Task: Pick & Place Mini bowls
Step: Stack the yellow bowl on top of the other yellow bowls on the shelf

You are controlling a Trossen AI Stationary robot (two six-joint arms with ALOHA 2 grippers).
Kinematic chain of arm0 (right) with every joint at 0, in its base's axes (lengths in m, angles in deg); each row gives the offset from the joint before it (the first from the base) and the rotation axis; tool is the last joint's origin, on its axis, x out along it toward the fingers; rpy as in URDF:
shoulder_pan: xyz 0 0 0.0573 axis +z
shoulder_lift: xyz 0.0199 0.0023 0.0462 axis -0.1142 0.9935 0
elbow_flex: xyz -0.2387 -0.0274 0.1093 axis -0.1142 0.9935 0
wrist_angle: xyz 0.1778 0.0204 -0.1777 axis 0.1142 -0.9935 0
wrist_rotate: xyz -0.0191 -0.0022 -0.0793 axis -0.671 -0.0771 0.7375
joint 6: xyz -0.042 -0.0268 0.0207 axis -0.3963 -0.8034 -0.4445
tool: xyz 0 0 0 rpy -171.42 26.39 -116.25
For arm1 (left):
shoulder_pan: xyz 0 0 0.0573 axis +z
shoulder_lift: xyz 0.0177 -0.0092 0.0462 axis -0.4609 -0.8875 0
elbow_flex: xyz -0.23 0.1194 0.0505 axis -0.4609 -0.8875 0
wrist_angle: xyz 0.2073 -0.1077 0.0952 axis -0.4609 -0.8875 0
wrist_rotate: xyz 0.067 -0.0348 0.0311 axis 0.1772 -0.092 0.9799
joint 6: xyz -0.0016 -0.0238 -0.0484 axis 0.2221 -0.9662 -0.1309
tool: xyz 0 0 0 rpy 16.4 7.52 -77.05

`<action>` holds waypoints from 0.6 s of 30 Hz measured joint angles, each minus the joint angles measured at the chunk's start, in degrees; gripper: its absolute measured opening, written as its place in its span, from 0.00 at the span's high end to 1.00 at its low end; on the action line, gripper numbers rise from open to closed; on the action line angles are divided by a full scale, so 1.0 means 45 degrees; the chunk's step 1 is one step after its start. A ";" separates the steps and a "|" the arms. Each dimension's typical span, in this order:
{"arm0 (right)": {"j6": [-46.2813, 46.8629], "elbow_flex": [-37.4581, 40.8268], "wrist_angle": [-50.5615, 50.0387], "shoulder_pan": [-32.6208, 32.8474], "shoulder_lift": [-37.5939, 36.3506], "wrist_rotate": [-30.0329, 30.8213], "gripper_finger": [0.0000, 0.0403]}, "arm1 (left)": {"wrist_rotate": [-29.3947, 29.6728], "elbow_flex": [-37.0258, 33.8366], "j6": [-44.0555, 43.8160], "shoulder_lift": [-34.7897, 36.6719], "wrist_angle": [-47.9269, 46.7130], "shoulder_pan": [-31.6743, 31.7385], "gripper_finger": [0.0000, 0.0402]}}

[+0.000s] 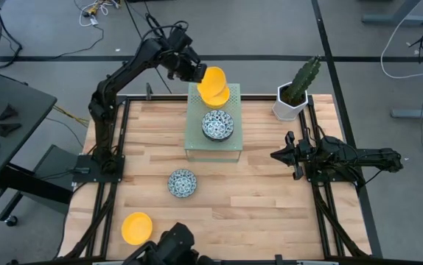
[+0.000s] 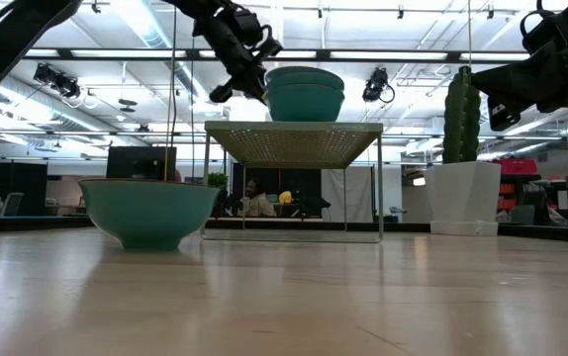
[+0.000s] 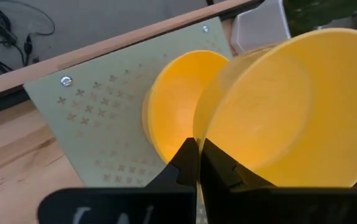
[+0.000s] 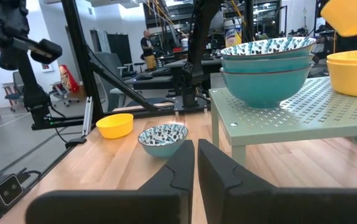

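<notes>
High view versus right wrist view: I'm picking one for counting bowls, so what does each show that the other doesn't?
Only the high view shows the cactus pot, the whole table, and the left gripper holding a yellow bowl above another on the shelf.

Only the right wrist view shows from the side that the patterned bowls on the shelf are a stack of three, and it shows people in the room behind.

Both show the perforated shelf, the lone patterned bowl and the yellow bowl on the table. The right gripper waits, shut, at the table's right edge.
</notes>
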 joint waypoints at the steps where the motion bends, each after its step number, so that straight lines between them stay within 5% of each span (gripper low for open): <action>1: 0.0000 0.0002 0.0000 0.0000 0.0000 0.0005 0.93 | 0.0002 0.0000 0.0010 -0.0090 -0.0004 0.0041 0.99; 18: -0.0001 0.0000 0.0000 0.0001 0.0000 0.0003 0.93 | -0.0282 -0.0010 0.0266 -0.0870 -0.0153 0.0108 0.98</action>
